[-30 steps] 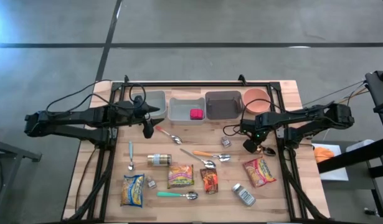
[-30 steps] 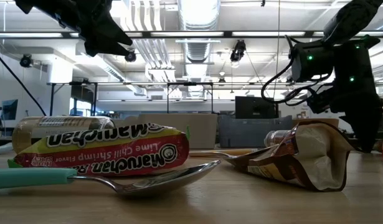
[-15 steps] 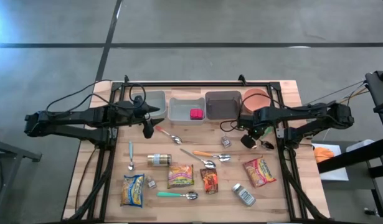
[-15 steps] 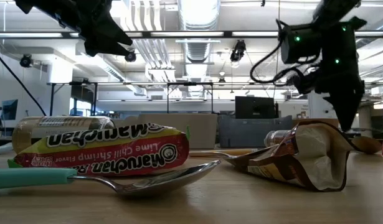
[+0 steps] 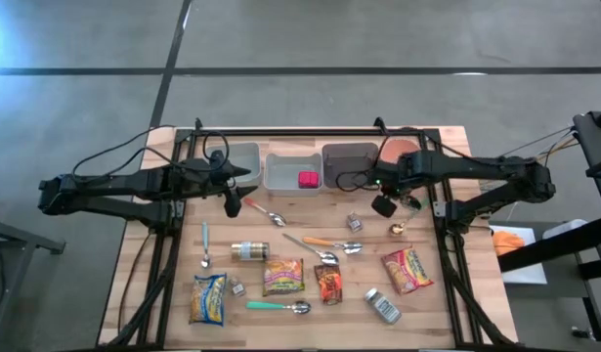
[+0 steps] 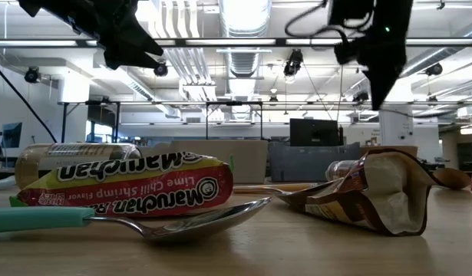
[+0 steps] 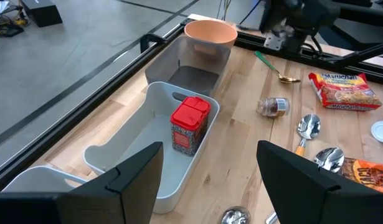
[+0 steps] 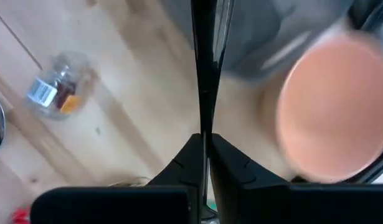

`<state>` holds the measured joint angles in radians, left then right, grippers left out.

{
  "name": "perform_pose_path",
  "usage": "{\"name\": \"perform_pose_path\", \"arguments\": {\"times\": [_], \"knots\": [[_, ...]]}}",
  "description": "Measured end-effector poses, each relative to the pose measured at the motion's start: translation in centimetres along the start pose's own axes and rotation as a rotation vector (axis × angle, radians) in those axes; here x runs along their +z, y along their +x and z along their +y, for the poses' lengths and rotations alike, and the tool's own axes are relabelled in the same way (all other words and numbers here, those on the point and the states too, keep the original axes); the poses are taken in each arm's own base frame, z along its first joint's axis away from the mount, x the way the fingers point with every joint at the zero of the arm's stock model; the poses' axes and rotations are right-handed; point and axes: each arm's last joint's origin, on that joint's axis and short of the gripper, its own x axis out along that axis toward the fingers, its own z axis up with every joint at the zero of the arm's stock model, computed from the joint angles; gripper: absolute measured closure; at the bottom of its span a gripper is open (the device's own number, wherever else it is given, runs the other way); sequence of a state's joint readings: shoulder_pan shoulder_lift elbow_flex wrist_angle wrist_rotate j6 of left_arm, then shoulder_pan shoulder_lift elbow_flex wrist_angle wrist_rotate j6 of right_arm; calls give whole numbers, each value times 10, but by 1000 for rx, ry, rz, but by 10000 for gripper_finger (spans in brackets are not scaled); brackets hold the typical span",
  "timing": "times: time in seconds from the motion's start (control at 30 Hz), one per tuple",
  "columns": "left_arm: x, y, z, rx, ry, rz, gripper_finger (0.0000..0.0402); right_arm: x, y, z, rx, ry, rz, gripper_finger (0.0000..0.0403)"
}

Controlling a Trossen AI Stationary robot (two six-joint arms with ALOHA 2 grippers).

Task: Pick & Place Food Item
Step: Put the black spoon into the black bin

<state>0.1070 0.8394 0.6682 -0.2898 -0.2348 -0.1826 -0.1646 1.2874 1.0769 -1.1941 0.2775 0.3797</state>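
While the left claw [image 5: 230,203] hangs with its fingers apart above the counter [image 5: 456,147] near the back-left bins, the right claw [image 5: 383,205] is shut on a dark spoon, raised just in front of the dark bin [image 5: 350,164] and the pink bowl [image 5: 402,152]. A red spice tin [image 7: 190,124] stands in the middle grey bin [image 7: 141,162].

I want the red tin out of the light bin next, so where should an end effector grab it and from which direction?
Grip the red tin near its top, across its flat side faces, coming straight down from above. It stands upright in the middle light bin, whose walls block a sideways approach. The left end effector hovers open nearby, so it looks like the handier one.
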Motion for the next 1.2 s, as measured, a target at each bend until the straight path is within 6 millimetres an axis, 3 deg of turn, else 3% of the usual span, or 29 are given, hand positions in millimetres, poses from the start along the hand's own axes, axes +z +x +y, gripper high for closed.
{"name": "perform_pose_path", "arguments": {"times": [0.13, 0.27, 0.67, 0.9, 1.2], "knots": [[0, 0, 0, 0, 1, 0, 139, 17, -12, -2, -63, -117, -62, 391], [0, 0, 0, 0, 2, 0, 139, 39, -11, -2, -97, -249, -60, 391], [-2, 0, 0, 3, 18, 16, 139, 107, 46, -1, -125, -592, 100, 391], [-2, 0, 0, 4, 34, 21, 139, 128, 68, -3, -105, -733, 119, 391], [-2, 0, 0, 4, 35, 22, 139, 136, 87, -12, -26, -699, 125, 391]]}}
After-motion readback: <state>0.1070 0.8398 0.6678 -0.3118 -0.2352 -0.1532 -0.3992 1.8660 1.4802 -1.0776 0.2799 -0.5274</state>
